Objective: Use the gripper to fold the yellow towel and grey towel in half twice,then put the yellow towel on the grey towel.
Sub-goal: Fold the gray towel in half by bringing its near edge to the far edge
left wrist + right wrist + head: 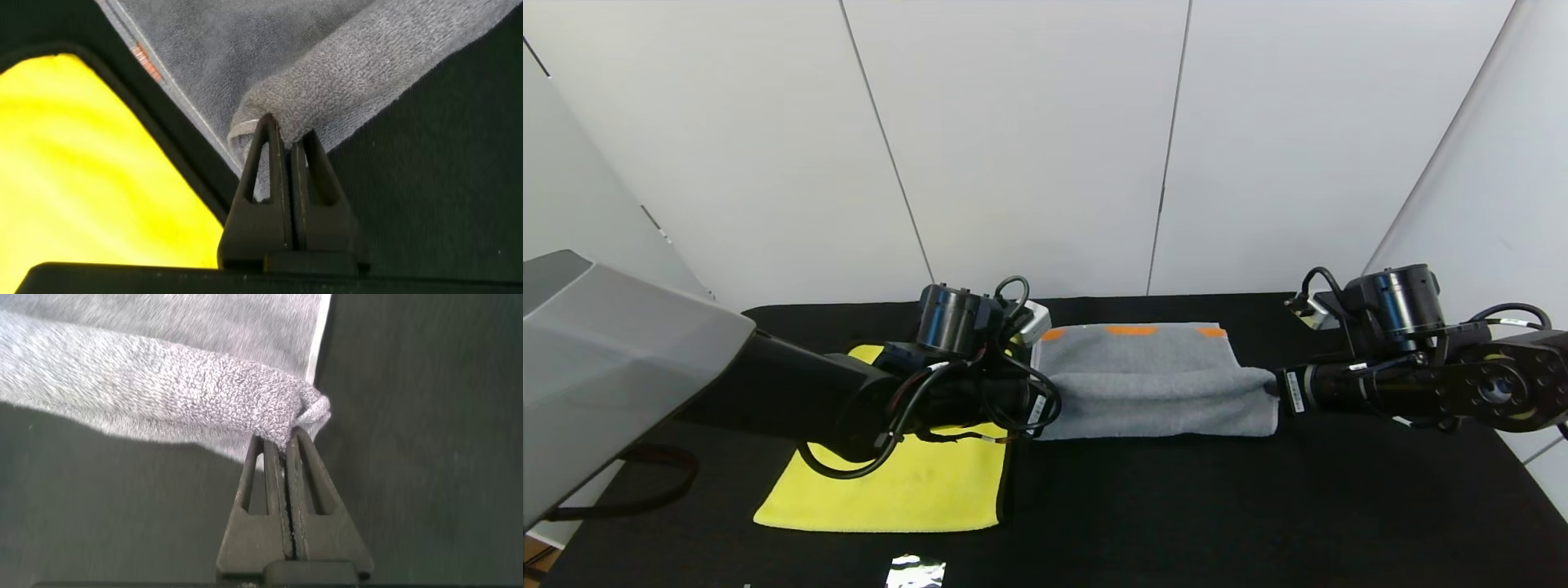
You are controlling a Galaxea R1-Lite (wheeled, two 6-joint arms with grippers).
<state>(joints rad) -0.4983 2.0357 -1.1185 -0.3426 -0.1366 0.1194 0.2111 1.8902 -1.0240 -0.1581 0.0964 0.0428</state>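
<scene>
The grey towel (1152,384) lies across the middle of the black table, its near edge lifted into a roll over the rest, orange patches along its far edge. My left gripper (1039,408) is shut on the towel's left near corner (278,98); the left gripper (288,135) pinches the folded cloth between its tips. My right gripper (1272,390) is shut on the right near corner (306,408), where the right gripper (286,441) bites a bunched tip of cloth. The yellow towel (907,490) lies flat to the left, partly under my left arm, and shows beside the grey towel (90,180).
The black table (1176,506) carries both towels. A small shiny scrap (915,572) lies at the table's near edge. White wall panels stand behind. A grey housing (605,367) fills the left of the head view.
</scene>
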